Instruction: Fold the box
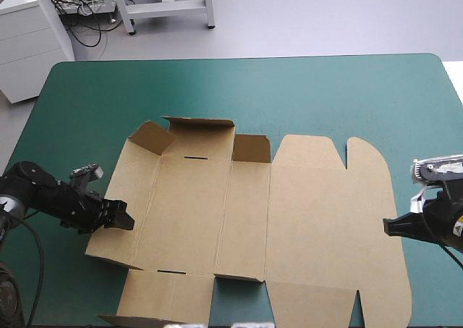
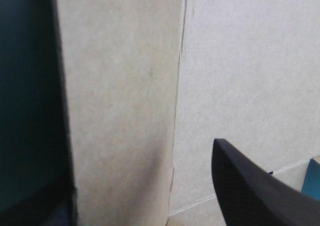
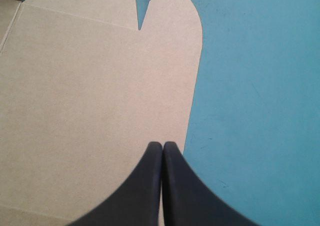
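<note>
The brown box (image 1: 289,226) lies as a cut sheet spread across the teal-green table, mostly flat. Three flaps at its far left stand raised: a corner flap (image 1: 150,137), a wider flap (image 1: 197,135) and a small one (image 1: 251,148). My left gripper (image 1: 127,224) is at the box's left side panel (image 2: 120,111). One black finger (image 2: 255,186) shows over the board, well off the middle. The other is hidden under the panel, so the fingers stand apart. My right gripper (image 1: 389,227) (image 3: 162,144) is shut, its tips over the rounded right edge of the lid (image 3: 90,96).
Bare teal-green cover (image 1: 304,89) runs along the far side of the table and to the right of the box (image 3: 260,86). A white cabinet (image 1: 29,45) stands beyond the table's far left corner.
</note>
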Robot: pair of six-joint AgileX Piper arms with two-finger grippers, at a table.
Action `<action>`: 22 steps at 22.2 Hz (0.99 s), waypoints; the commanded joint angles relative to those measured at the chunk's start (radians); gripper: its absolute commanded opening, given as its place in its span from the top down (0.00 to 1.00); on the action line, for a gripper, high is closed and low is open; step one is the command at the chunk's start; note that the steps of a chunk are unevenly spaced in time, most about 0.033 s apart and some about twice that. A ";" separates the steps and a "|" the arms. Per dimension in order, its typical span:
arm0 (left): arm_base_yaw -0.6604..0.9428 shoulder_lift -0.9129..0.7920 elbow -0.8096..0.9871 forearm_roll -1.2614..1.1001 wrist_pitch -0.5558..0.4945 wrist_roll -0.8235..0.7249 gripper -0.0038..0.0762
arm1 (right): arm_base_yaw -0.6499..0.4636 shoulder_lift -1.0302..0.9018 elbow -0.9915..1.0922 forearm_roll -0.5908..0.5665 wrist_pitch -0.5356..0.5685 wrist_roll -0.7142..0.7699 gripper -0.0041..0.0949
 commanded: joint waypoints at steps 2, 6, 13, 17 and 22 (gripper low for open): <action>-0.008 -0.005 0.035 -0.054 0.105 -0.004 0.42 | -0.004 0.005 -0.022 -0.013 -0.043 -0.010 0.98; -0.008 -0.001 0.055 -0.070 0.088 0.013 0.42 | -0.004 0.003 -0.022 -0.013 -0.041 -0.010 0.98; -0.008 -0.001 0.053 -0.081 -0.001 0.008 0.66 | -0.004 0.003 -0.022 -0.013 -0.039 -0.012 0.98; -0.008 -0.001 0.053 -0.158 -0.085 0.054 0.99 | -0.004 0.003 -0.022 -0.013 -0.046 -0.012 0.98; -0.008 -0.001 0.014 -0.206 -0.012 0.219 0.99 | -0.004 0.003 -0.022 -0.013 -0.046 -0.012 0.98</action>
